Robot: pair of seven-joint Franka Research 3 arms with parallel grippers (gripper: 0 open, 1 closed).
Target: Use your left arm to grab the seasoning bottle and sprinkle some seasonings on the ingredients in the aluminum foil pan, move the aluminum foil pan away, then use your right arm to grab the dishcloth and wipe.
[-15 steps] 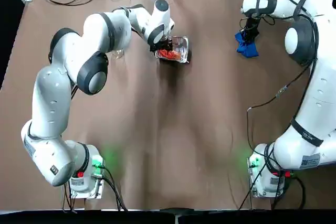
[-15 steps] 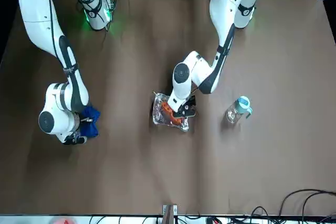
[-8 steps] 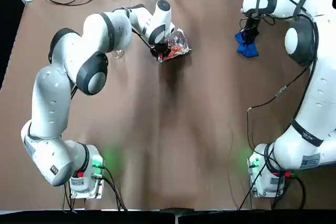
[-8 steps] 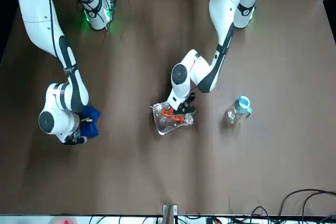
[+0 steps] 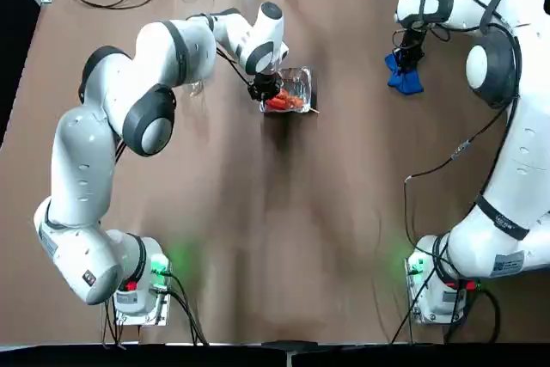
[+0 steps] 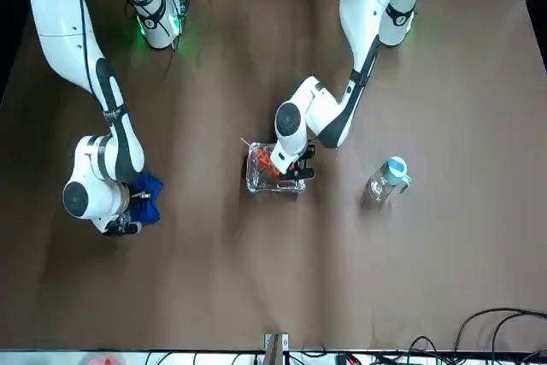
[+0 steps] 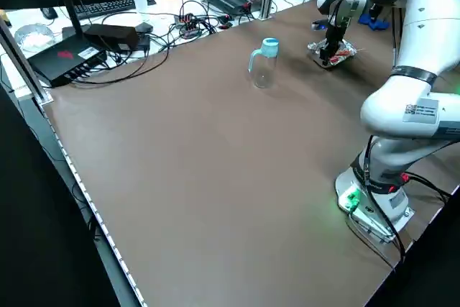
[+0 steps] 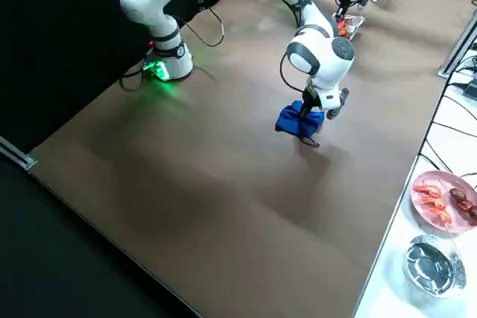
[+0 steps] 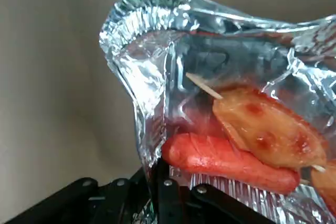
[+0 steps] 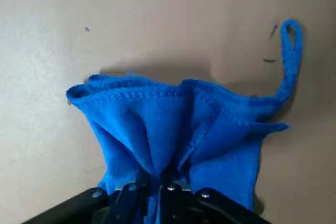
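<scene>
Presently, you hold the left pincer (image 9: pixel 155 184) pinched on the foil pan's (image 9: pixel 152 82) wall, presumably so the food (image 9: pixel 228 161) stays undisturbed during relocation.

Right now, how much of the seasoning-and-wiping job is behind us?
The seasoning bottle stands released, so sprinkling looks done, though no seasoning is discernible. The left gripper grips the foil pan's rim, apparently mid-move. The right gripper already pinches the dishcloth; wiping seemingly remains.
</scene>
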